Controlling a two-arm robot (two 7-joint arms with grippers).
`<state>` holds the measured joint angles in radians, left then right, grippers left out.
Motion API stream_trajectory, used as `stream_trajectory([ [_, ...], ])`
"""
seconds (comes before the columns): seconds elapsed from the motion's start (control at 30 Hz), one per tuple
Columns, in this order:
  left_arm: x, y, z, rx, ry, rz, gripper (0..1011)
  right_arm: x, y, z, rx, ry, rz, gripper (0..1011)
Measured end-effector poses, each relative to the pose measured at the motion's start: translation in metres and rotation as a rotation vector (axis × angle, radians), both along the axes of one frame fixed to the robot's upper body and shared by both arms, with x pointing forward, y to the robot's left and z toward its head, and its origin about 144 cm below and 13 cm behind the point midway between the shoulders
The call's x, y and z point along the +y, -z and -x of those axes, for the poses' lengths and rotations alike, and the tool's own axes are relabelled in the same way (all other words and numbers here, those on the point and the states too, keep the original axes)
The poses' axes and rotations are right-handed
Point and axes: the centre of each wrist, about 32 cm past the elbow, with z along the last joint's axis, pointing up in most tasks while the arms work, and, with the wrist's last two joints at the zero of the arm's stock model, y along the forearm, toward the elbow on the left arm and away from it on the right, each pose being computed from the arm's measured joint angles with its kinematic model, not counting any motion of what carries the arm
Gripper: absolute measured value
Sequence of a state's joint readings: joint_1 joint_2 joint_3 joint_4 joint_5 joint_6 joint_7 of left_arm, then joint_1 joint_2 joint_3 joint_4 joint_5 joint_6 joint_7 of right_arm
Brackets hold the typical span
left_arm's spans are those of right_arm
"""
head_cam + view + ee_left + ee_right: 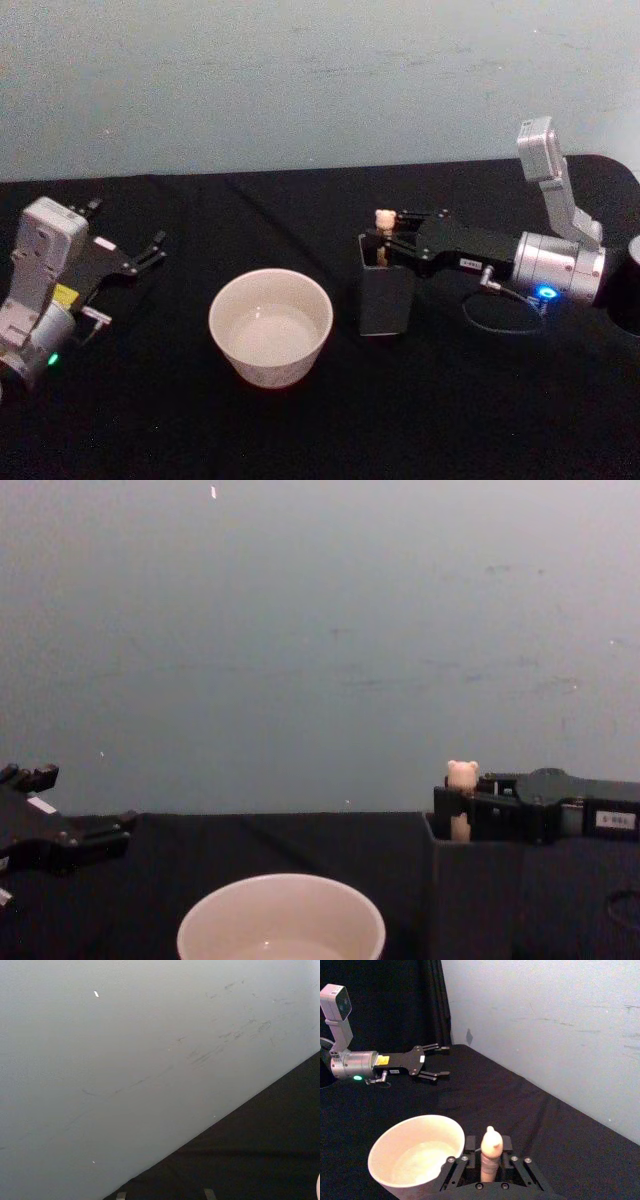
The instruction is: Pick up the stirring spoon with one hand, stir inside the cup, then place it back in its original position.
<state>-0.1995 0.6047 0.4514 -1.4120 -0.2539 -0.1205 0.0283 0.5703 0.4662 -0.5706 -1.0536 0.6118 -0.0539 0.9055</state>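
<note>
In the head view, the stirring spoon [385,218] is standing in its dark holder [385,295] beside the cup [270,325] on the surface [450,400], so lifting, stirring and returning are seemingly all undone. The right pincer [385,240] is clamping the handle, and the left pincer [155,250] is idling released, well apart. The left wrist view is facing the wall [125,1060]. In the right wrist view, pads [471,1144] are hugging the handle. In the chest view, the right arm is reaching level over the holder's rim.

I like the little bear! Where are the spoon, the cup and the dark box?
stirring spoon [384,217]: head view, on its bear-head top.
cup [268,374]: head view, on its front outer wall.
dark holder box [386,305]: head view, on its front wall.
</note>
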Motion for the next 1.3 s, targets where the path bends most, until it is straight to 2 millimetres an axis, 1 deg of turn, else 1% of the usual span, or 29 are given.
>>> stream_trajectory([
  [0.03, 0.000, 0.000, 0.000, 0.000, 0.000, 0.000, 1001, 0.000, 0.000, 0.000, 0.000, 0.000, 0.000, 301],
  [0.1, 0.000, 0.000, 0.000, 0.000, 0.000, 0.000, 1001, 0.000, 0.000, 0.000, 0.000, 0.000, 0.000, 243],
  [0.17, 0.000, 0.000, 0.000, 0.000, 0.000, 0.000, 1002, 0.000, 0.000, 0.000, 0.000, 0.000, 0.000, 225],
  [0.2, 0.000, 0.000, 0.000, 0.000, 0.000, 0.000, 1001, 0.000, 0.000, 0.000, 0.000, 0.000, 0.000, 188],
  [0.67, 0.000, 0.000, 0.000, 0.000, 0.000, 0.000, 1001, 0.000, -0.001, 0.002, -0.005, -0.005, -0.003, 188],
  [0.97, 0.000, 0.000, 0.000, 0.000, 0.000, 0.000, 1002, 0.002, -0.016, 0.016, -0.062, 0.012, -0.003, 188],
  [1.3, 0.000, 0.000, 0.000, 0.000, 0.000, 0.000, 1002, 0.004, -0.041, 0.040, -0.154, 0.083, -0.004, 188],
])
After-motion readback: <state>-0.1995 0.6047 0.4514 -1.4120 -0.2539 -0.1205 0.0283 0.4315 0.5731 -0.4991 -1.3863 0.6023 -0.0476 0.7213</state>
